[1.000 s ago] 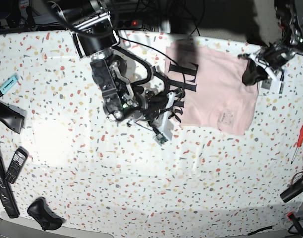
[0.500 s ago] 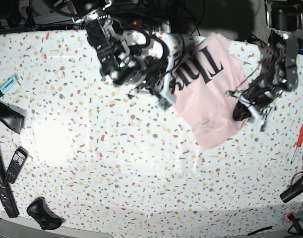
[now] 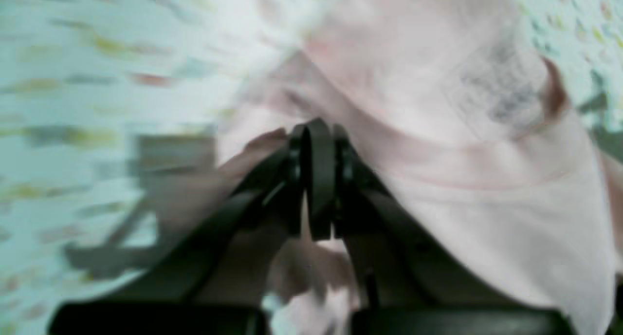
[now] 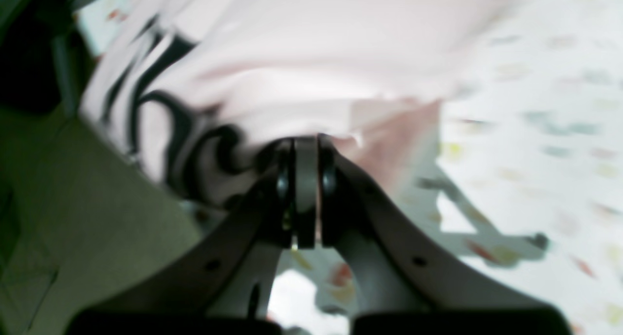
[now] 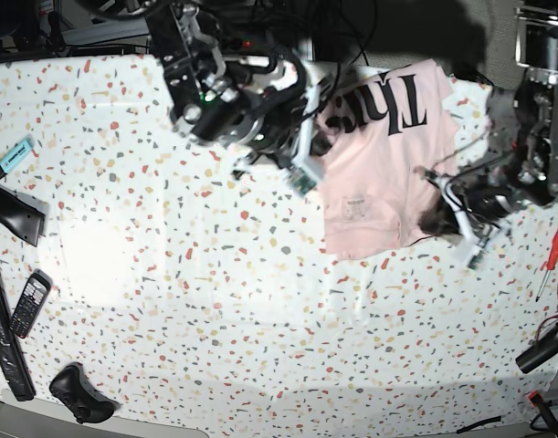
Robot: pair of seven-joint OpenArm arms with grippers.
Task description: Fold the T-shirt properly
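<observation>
Both claws are pinching the T-shirt [image 5: 381,164], which is still on the table [image 5: 215,301] for most of its length. The right gripper [image 5: 308,151] has its jaws pressed together on the edge nearest the black lettering, and the cloth spreads away in front of its tips in the right wrist view [image 4: 302,57]. The left gripper [image 5: 441,208] is clamped on the opposite edge, close to the printed neck label, with pink cloth bunched around its fingertips [image 3: 316,145].

Judged from this, the fold is barely begun: the shirt lies mostly on the table between the 2 claws, lettering up, with no crease set. Spreading it on the table, folding sides and sleeves in, and halving it all remain.

Well to the outer side of the right gripper lie a phone [image 5: 29,303], a teal marker [image 5: 14,156] and a black controller-like object [image 5: 79,393]. A red screwdriver [image 5: 551,260] lies just beyond the left gripper, near where the cloth could drape. The table below and between the claws looks free of obstacles.
</observation>
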